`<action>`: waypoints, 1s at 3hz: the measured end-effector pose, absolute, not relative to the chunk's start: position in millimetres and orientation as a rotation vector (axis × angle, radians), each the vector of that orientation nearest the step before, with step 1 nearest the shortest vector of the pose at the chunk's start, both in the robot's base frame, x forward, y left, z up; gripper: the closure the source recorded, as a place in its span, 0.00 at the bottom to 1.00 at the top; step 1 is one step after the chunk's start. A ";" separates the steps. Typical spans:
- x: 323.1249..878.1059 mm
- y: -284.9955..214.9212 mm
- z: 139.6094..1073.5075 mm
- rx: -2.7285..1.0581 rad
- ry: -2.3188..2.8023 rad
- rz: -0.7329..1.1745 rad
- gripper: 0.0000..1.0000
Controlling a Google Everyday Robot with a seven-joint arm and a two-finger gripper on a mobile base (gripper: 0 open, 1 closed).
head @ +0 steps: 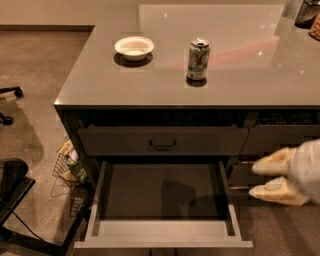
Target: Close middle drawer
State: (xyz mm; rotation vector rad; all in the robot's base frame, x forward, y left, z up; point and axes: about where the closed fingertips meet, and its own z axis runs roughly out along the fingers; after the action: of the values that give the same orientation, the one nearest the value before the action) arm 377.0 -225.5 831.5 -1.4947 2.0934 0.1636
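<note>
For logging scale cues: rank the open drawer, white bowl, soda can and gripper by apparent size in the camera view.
1. middle drawer, pulled open, by far largest.
2. gripper, low at right beside the drawer, jaws apart; partly cut off by the frame.
3. bowl and can: too alike to rank.

Floor [35,60] is brown mottled concrete under dim, warm light. A pale wall strip [45,11] runs along the top left, with a darker base line where it meets the floor. The desk [240,75] has a glossy grey top showing small light spots and a faint pink streak. A wire basket [67,167] stands on the floor against the desk's left side. A black chair base [15,195] is at lower left, and a caster [12,91] at the far left edge. The pincer [272,177] is low at the right edge, fingers apart.
</note>
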 end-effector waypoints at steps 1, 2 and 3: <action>351.8 -222.1 740.6 -1.407 2.117 0.255 0.72; 330.6 -214.4 630.8 -1.329 2.206 0.375 0.96; 339.5 -218.2 601.3 -1.264 2.220 0.356 1.00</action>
State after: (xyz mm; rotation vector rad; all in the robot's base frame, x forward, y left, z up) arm 339.5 -218.2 601.3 -1.2645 2.2200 0.3558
